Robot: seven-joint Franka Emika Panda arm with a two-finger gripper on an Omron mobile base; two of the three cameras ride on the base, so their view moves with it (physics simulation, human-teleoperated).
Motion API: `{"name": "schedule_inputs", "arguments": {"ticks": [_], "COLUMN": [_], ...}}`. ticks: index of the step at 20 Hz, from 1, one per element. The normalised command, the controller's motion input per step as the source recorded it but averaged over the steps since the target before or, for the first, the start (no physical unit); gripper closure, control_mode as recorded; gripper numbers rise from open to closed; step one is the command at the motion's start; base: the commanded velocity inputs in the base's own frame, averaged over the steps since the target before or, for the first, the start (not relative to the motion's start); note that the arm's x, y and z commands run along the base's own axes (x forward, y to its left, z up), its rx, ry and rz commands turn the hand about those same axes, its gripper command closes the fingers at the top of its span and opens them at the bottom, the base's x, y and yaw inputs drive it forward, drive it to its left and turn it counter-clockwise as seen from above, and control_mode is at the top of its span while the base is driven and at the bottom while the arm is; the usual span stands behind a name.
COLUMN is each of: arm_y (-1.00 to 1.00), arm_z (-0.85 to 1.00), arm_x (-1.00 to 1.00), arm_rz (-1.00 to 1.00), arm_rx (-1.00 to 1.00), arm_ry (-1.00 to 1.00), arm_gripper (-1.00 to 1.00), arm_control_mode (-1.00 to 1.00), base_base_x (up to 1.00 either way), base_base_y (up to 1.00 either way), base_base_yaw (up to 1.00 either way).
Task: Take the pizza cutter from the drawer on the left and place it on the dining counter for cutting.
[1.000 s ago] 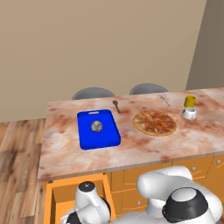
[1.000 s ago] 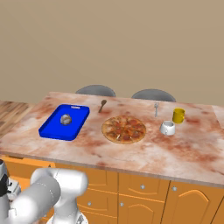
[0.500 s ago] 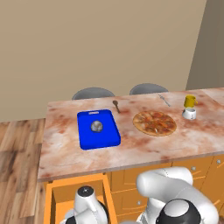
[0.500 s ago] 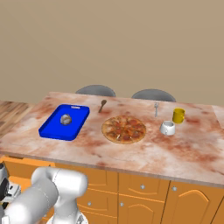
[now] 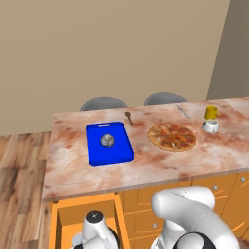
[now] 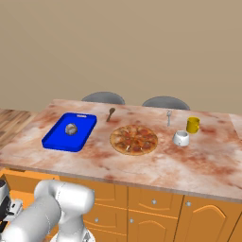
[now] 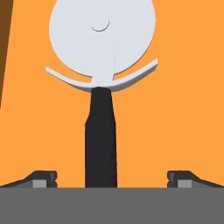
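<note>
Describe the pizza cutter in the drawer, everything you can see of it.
The pizza cutter lies flat on the orange floor of the open drawer. It has a round, pale grey blade that looks like metal, a curved grey guard under the blade, and a slim black stick handle that widens slightly partway down. In the hand view the blade points up and the handle runs down between the fingertips of the open gripper, which stand on either side of it without touching. Nothing else touches it.

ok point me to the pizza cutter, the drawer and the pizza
pizza cutter (image 7: 101,144): hand view, middle of its black handle.
drawer (image 5: 55,224): left base view, on its orange left wall.
pizza (image 6: 134,139): right base view, centre of the topping.
</note>
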Motion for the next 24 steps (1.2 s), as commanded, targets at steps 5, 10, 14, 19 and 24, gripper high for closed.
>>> {"name": "schedule_inputs", "arguments": {"ticks": [5,10,14,19,24], "arm_y": [0.01,0.00,0.00,0.00,0.00], "arm_z": [-0.21,-0.20,-0.06,0.00,0.00], "arm_x": [0.00,0.00,0.00,0.00,0.00], "arm_rz": [0.01,0.02,0.01,0.00,0.00], "arm_rx": [0.00,0.00,0.00,0.00,0.00], "arm_ry": [0.00,0.00,0.00,0.00,0.00], "arm_gripper": [-1.00,-1.00,-1.00,-1.00,-1.00], "arm_control_mode": [-1.00,-1.00,-1.00,-1.00,-1.00], "base_base_x": [0.00,0.00,0.00,0.00,0.00], "base_base_y": [0.00,0.00,0.00,0.00,0.00], "base_base_yaw": [0.00,0.00,0.00,0.00,0.00]}}
